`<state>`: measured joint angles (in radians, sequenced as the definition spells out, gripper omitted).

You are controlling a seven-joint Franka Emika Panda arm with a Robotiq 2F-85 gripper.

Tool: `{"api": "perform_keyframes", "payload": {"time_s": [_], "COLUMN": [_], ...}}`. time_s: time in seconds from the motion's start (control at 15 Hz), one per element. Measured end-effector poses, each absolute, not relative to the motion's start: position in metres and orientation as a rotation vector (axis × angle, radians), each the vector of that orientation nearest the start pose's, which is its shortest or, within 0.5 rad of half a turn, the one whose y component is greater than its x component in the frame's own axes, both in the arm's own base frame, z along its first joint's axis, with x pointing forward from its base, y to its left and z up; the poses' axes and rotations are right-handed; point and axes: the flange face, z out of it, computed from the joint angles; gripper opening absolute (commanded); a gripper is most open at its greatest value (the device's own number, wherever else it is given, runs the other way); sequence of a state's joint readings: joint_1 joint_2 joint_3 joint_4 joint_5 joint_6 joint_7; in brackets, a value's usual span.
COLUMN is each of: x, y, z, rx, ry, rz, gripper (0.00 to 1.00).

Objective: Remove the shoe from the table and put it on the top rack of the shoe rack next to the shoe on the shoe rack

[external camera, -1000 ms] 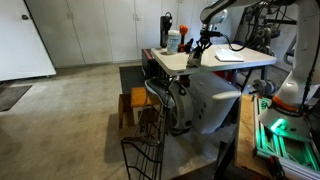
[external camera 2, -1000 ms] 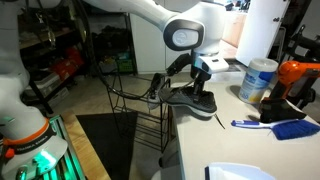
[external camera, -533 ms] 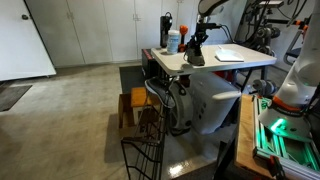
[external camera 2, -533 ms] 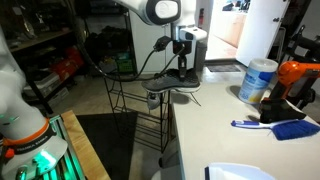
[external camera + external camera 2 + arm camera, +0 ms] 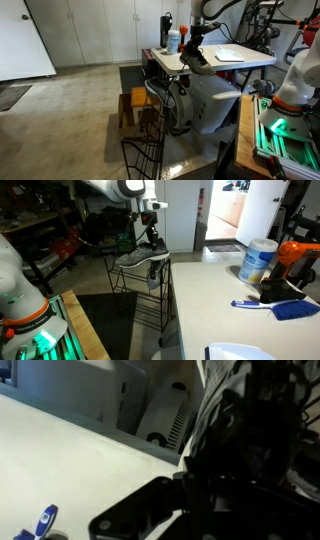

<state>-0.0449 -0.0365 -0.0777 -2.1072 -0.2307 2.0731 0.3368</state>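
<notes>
My gripper is shut on the shoe, a dark low sneaker with a paler sole, and holds it in the air. In that exterior view the shoe hangs past the edge of the white table, above the top bars of the dark wire shoe rack. A dark shape that may be another shoe sits on the rack just below. From the opposite side, gripper and shoe show in front of the table. In the wrist view the dark shoe fills the right side.
A white and blue bottle, an orange object and a blue brush stand on the table. A low wooden stool and a dark wire frame stand on the floor beside the table.
The gripper has lifted the shoe off the tabletop and carried it away from the bottle, past the table's edge to above the rack.
</notes>
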Motion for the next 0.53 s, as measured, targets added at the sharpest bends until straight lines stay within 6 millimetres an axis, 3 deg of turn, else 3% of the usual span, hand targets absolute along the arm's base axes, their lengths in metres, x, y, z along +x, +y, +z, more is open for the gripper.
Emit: {"api": "perform_keyframes", "payload": {"time_s": [0.27, 0.4, 0.53], "x": [0.509, 0.502, 0.501], "y": [-0.016, -0.002, -0.002], "z": [0.44, 0.445, 0.447], "rx": [-3.352, -3.359, -3.36], "ry": [0.222, 0.127, 0.107], "rz": [-0.05, -0.064, -0.068], "gripper": [0.07, 0.07, 0.07]}}
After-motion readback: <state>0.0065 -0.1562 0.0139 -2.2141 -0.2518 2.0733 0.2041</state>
